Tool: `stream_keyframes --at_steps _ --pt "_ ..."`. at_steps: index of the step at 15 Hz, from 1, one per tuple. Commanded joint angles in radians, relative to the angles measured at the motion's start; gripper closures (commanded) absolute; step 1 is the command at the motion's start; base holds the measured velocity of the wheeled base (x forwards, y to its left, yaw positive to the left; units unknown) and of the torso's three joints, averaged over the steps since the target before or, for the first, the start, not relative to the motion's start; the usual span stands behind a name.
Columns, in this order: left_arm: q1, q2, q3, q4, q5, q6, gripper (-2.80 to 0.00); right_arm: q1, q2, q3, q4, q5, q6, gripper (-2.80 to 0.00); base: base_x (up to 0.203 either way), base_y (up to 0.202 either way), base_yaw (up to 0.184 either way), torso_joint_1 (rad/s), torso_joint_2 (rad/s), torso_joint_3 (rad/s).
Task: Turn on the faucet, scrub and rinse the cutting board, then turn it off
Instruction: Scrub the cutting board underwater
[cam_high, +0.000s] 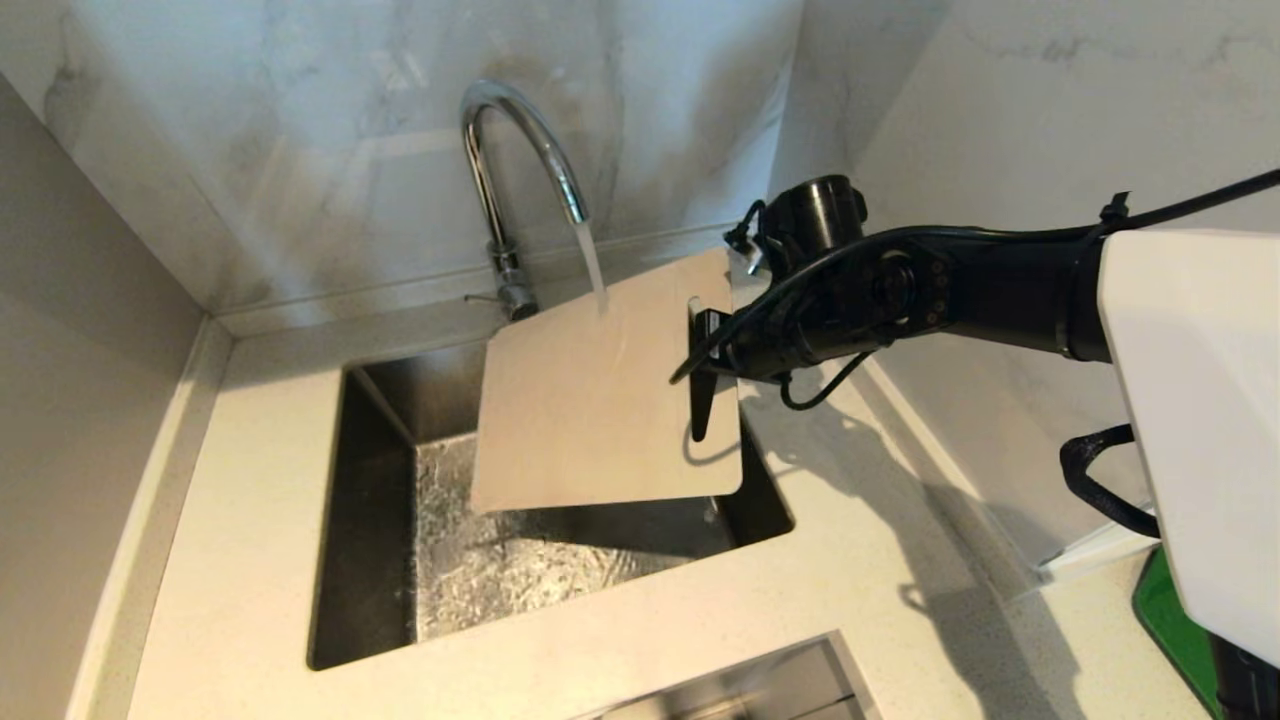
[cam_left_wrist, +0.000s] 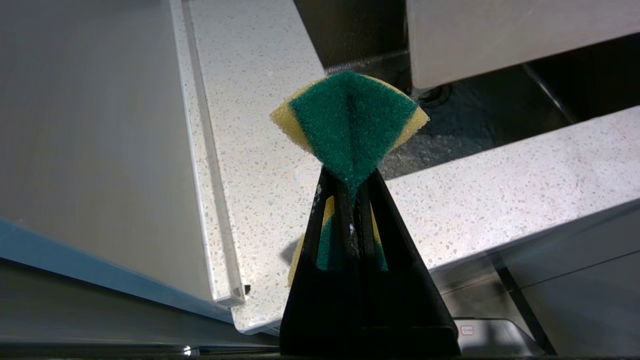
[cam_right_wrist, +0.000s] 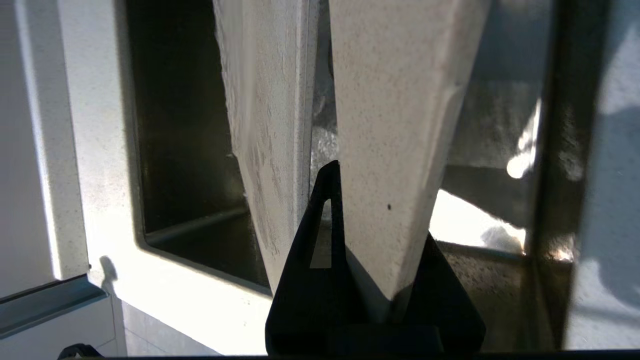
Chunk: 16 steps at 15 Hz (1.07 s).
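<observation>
Faucet (cam_high: 515, 180) running: a stream falls from the spout onto the upper part of the board (cam_high: 600, 400). Board is held tilted over the sink (cam_high: 370, 560), its far edge raised toward the faucet and its low edge hanging above the wet basin floor. Right gripper (cam_high: 705, 375) reaches in from the right and clamps the board's right edge, jaws narrow with the board pinched between them (the right wrist view shows the board (cam_right_wrist: 400, 150) running straight out from the jaws, its other face turned out of view). Left gripper (cam_left_wrist: 350, 210) is outside the head view; its jaws are closed tight on a folded green-and-yellow sponge (cam_left_wrist: 350, 120), hanging above the speckled bench (cam_left_wrist: 260, 150) near the sink's front corner. Bench (cam_high: 250, 520) surrounds the sink on all sides.
</observation>
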Motion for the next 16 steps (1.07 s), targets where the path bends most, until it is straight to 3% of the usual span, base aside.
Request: stream_keyframes --at_steps 1,11,16 --pt "0.000 -0.002 0.002 0.000 0.001 0.000 0.00 0.012 0.000 -0.001 -0.020 0.002 0.002 0.00 0.000 0.000 0.000 0.000 0.00 0.000" --pt "0.000 -0.002 0.002 0.000 0.001 0.000 0.00 0.018 0.002 -0.001 -0.049 0.002 0.005 0.00 0.000 0.000 0.000 0.000 0.00 0.000" --pt "0.000 -0.002 0.002 0.000 0.001 0.000 0.00 0.015 0.000 0.003 0.014 0.000 0.004 0.00 0.000 0.000 0.000 0.000 0.00 0.000"
